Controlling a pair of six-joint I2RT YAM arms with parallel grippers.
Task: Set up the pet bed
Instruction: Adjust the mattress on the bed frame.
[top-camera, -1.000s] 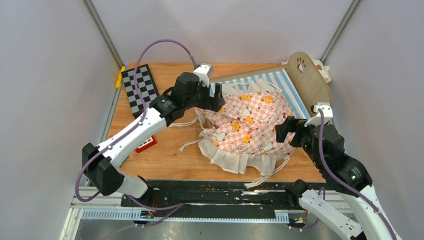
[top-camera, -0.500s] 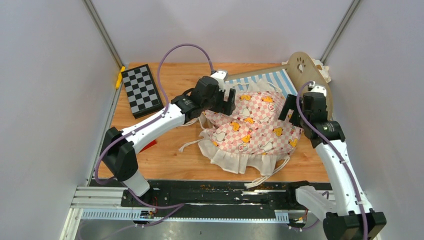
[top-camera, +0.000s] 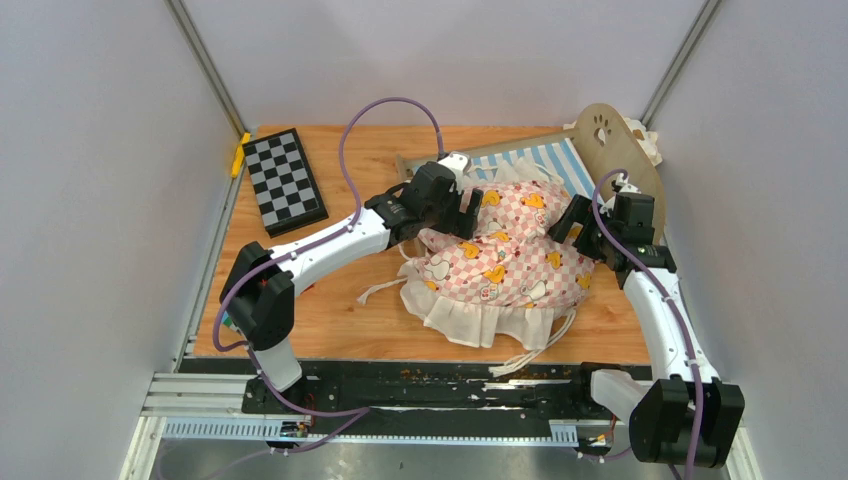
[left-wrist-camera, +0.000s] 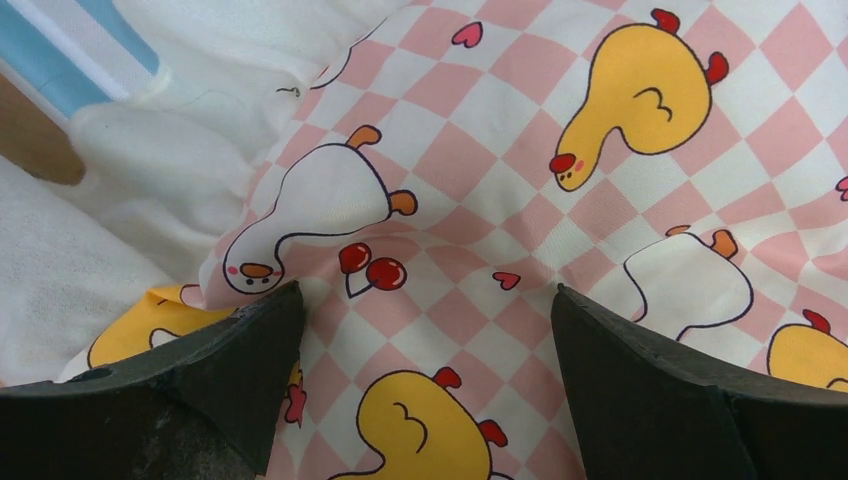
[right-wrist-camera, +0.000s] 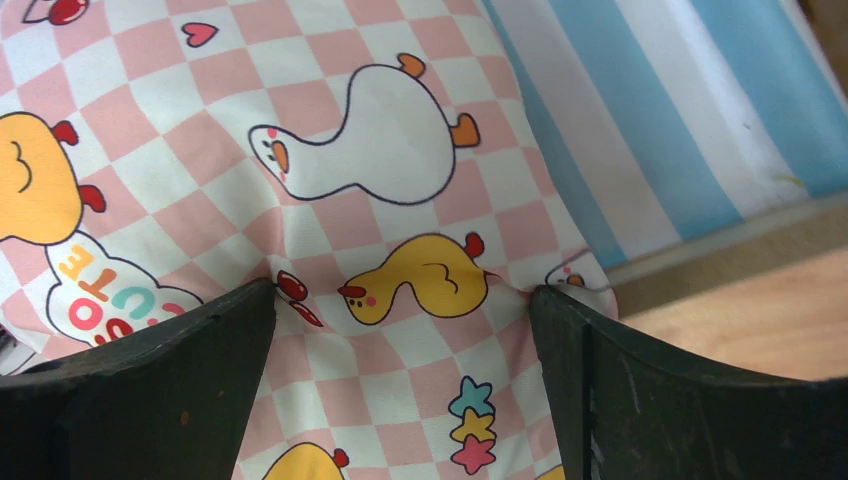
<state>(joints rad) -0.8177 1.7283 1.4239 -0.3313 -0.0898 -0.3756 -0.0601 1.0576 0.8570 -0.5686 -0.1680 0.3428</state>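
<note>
Both arms have come lower over the last second, and the left gripper (top-camera: 468, 205) and right gripper (top-camera: 577, 225) now sit at opposite sides of the pink checked cushion (top-camera: 500, 262). Each has its fingers spread wide, tips against the cloth, gripping nothing. On the wooden table (top-camera: 340, 310), the pet bed (top-camera: 560, 165) lies at the far right, its striped base partly under the cushion, and a checkerboard (top-camera: 285, 180) lies far left.

Since the earlier views, the left gripper (top-camera: 469, 212) has moved slightly right and lower, still at the left edge of the cushion (top-camera: 500, 268). The right gripper (top-camera: 575, 228) has come lower, still at the cushion's right side beside the headboard (top-camera: 615, 140).
</note>
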